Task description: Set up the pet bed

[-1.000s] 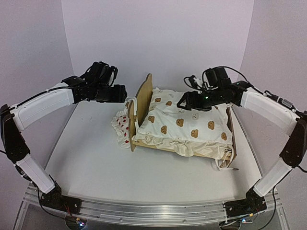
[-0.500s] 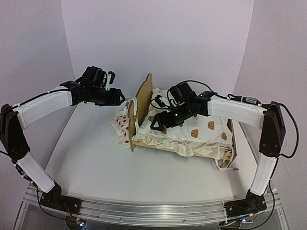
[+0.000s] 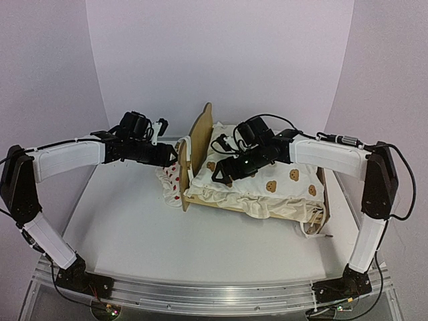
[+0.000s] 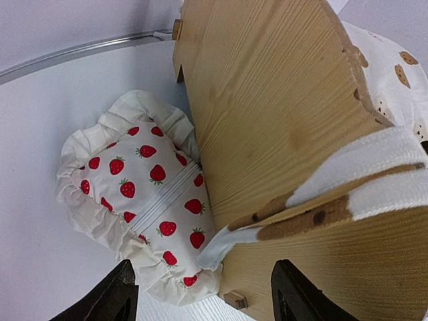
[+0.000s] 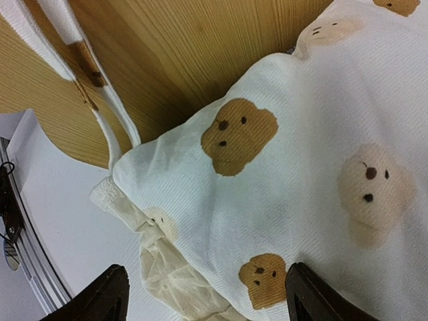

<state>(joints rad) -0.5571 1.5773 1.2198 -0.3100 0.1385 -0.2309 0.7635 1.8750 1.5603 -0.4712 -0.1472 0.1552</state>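
The pet bed (image 3: 200, 137) stands in the middle of the white table (image 3: 127, 221), a little toward its far side. Its plywood headboard is upright at the left end. A cream cushion (image 3: 267, 177) printed with brown bears fills the frame. The cushion's frilled edge spills over the near rail, and one of its ties (image 4: 374, 167) is draped across the headboard. Just outside the headboard, on the tabletop, a small strawberry pillow (image 4: 144, 197) lies pressed against the wood.

The left gripper (image 4: 204, 284) hangs over that pillow and the foot of the headboard, its fingers spread wide with nothing between them. The right gripper (image 5: 206, 274) is low over the cushion's corner nearest the headboard. It is equally wide open and holds nothing, and whether its tips touch the fabric cannot be told.

The table's surface is matt white and otherwise bare around the bed. It is edged at the near side by an aluminium rail (image 3: 200, 297) where both arms are bolted. Plain pale walls (image 3: 221, 53) close in the scene on three sides.
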